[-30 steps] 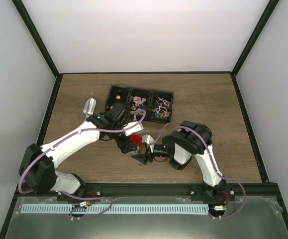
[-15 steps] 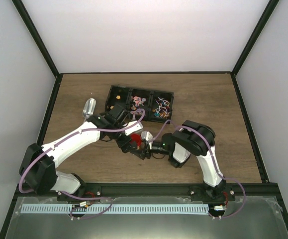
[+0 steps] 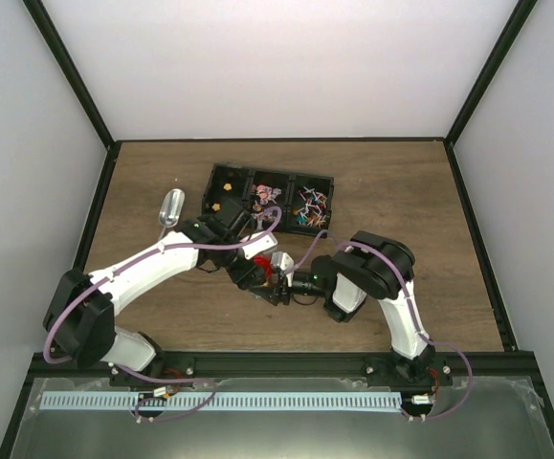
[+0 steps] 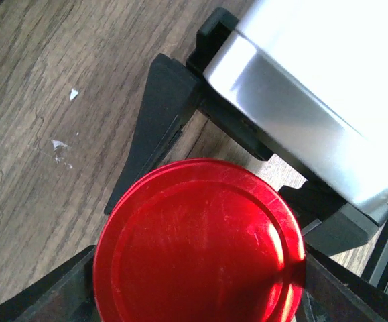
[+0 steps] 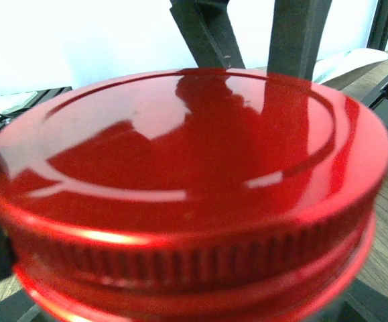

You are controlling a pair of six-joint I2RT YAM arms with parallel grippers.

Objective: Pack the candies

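Red lid (image 4: 200, 245) above the bench (image 3: 430, 220). Left gripper (image 3: 249, 273) straddles it, fingers at the rim; grasping or loose, cannot tell. Right gripper (image 3: 280, 283) at the lid's 4 o'clock, grip likewise unclear. Candies (image 3: 307, 205) in black tray (image 3: 272, 174), 12 o'clock of lid.

Glossy red lid (image 4: 200, 248); brown wood-grain worktop (image 3: 401, 191); black tray (image 3: 221, 178); pink, blue, orange, white candies (image 3: 308, 206); silvery scoop (image 3: 171, 207); purple cables (image 3: 186, 246).

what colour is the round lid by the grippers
The lid is glossy red; right wrist view shows it best.
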